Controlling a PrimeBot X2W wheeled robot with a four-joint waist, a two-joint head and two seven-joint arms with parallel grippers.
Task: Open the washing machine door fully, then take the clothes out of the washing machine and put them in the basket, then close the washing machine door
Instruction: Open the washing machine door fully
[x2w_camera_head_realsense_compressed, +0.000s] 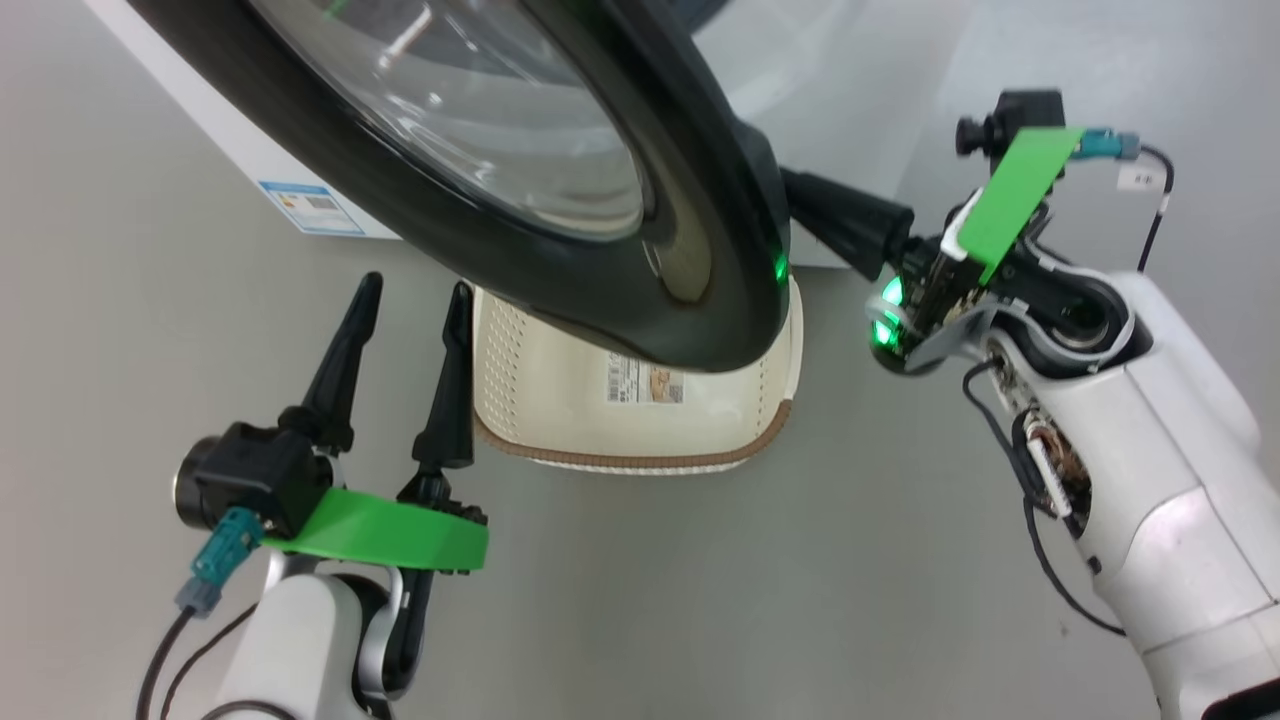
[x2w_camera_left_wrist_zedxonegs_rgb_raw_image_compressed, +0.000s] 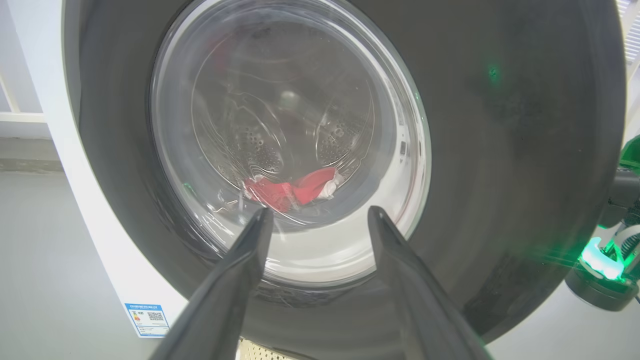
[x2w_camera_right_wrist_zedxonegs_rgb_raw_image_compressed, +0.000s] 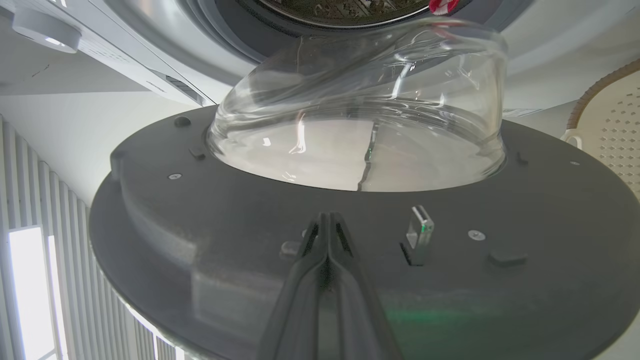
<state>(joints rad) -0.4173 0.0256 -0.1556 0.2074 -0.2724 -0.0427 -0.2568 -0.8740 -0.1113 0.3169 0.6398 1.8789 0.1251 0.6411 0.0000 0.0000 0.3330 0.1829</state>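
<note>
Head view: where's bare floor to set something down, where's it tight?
Bare floor in front of the basket, right of the left gripper; also that gripper's left, by the washing machine. Tight: door overhangs the basket, right gripper behind its edge.

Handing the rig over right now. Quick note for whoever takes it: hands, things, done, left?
Left hand: open, holding nothing, in front of the washing machine door, beside the basket.
Right hand: shut, holding nothing, fingertips at the door's inner face near the latch.
Things: door partly open, hanging over the basket on the floor. Clothes lie in the drum of the washing machine. No clothes visible in the basket.
Done: door unlatched and swung partway.
Left: open the door fully, move the clothes to the basket, close the door.
</note>
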